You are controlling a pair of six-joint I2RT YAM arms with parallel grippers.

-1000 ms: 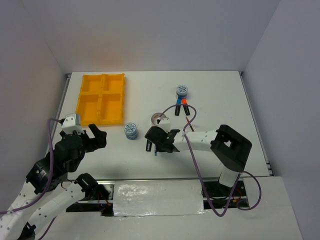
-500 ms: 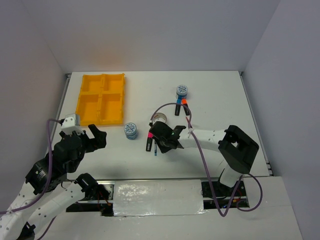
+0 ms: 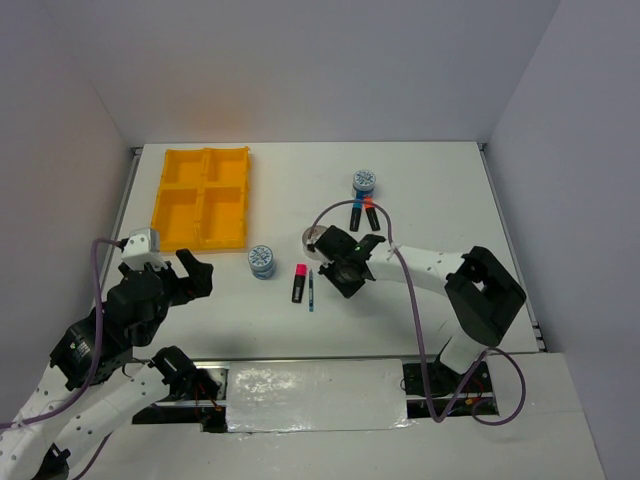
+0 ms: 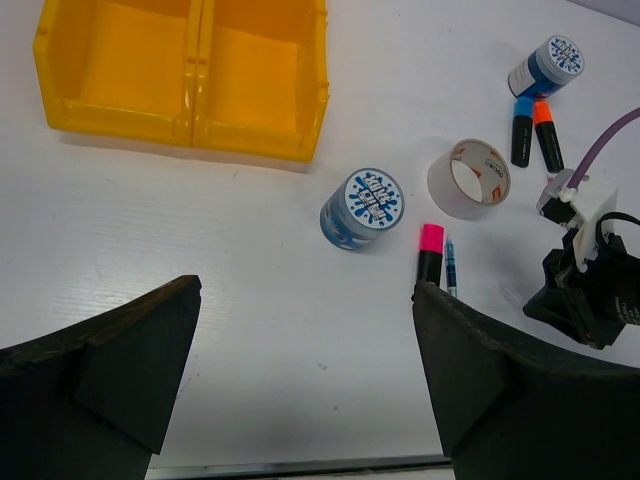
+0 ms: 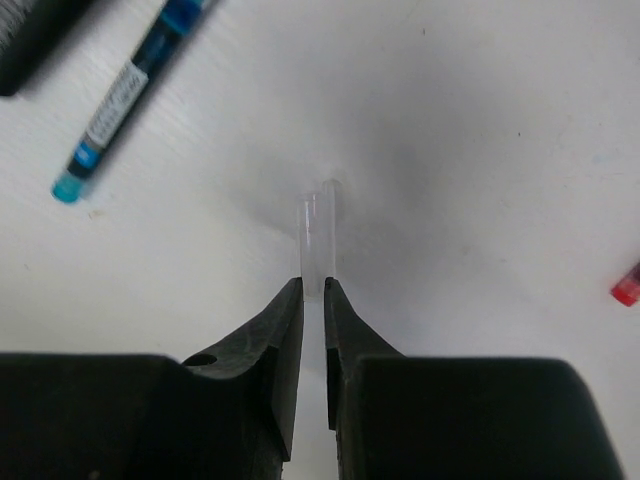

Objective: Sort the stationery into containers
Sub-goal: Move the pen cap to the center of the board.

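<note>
My right gripper (image 3: 343, 272) is shut on a small clear plastic tube (image 5: 318, 235) just above the white table. A teal pen (image 3: 311, 289) and a pink-capped black highlighter (image 3: 299, 283) lie to its left. The silver-grey tape ring (image 3: 318, 239) lies behind it. A red pen tip (image 5: 627, 288) shows at the right edge of the right wrist view. One blue-white lidded jar (image 3: 262, 261) stands near the yellow tray (image 3: 203, 186), the other (image 3: 364, 181) behind the blue-capped (image 3: 355, 216) and orange-capped (image 3: 371, 216) highlighters. My left gripper (image 4: 305, 380) is open and empty at the near left.
The tray's four compartments look empty. Grey walls enclose the table on the left, back and right. A purple cable loops from the right arm over the table near the highlighters.
My right gripper has moved right and a little back, off the teal pen and pink highlighter, which now lie uncovered. The left arm has not moved.
</note>
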